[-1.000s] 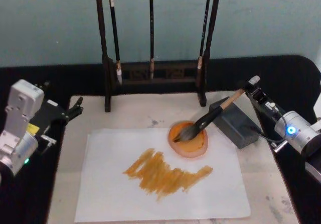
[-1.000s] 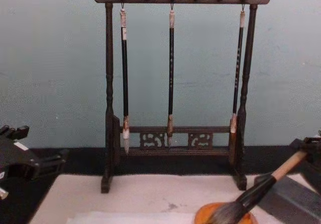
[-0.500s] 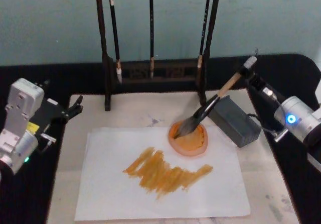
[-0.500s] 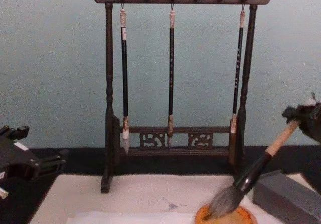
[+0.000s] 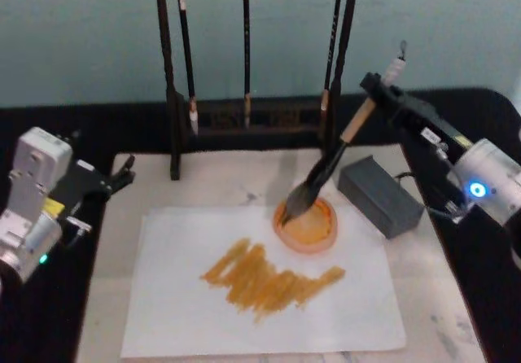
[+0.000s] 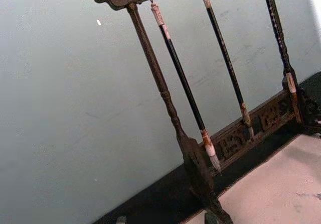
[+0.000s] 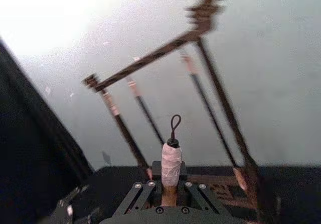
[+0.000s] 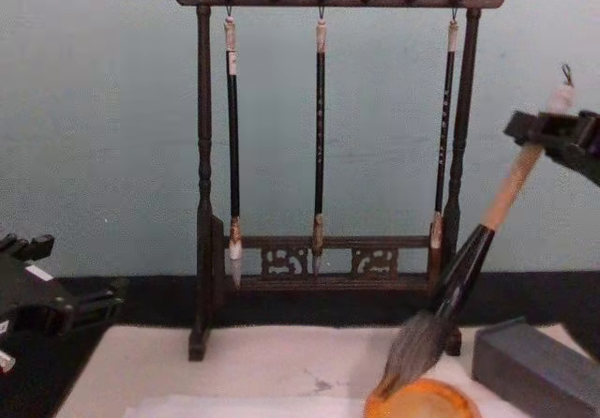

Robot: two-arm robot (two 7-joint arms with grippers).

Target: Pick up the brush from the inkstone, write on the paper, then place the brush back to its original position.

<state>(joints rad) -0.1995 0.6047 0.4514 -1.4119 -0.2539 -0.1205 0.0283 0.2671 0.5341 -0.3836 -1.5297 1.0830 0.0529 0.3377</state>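
My right gripper [image 5: 373, 88] is shut on the tan handle of the brush [image 5: 330, 164], near its whitish end. The brush leans steeply, and its grey bristle tip rests at the left rim of the orange-brown inkstone [image 5: 313, 229]. In the chest view the brush [image 8: 469, 268] slants down from the right gripper [image 8: 536, 129] to the inkstone [image 8: 422, 403]. The right wrist view shows the brush end and loop [image 7: 171, 156] between the fingers [image 7: 142, 190]. The paper [image 5: 179, 314] lies in front, marked with orange-brown strokes. My left gripper [image 5: 124, 176] is parked at the left, open.
A grey rectangular block [image 5: 380, 194] sits just right of the inkstone. A dark wooden rack [image 5: 248, 119] with three thin hanging brushes stands at the back, close behind the tilted brush. The cream mat [image 5: 220, 185] covers the black table under everything.
The right gripper has risen and swung left toward the rack. The brush has gone from lying low across the block to steeply tilted, with its bristles lifting to the inkstone's rim. The left arm is still.
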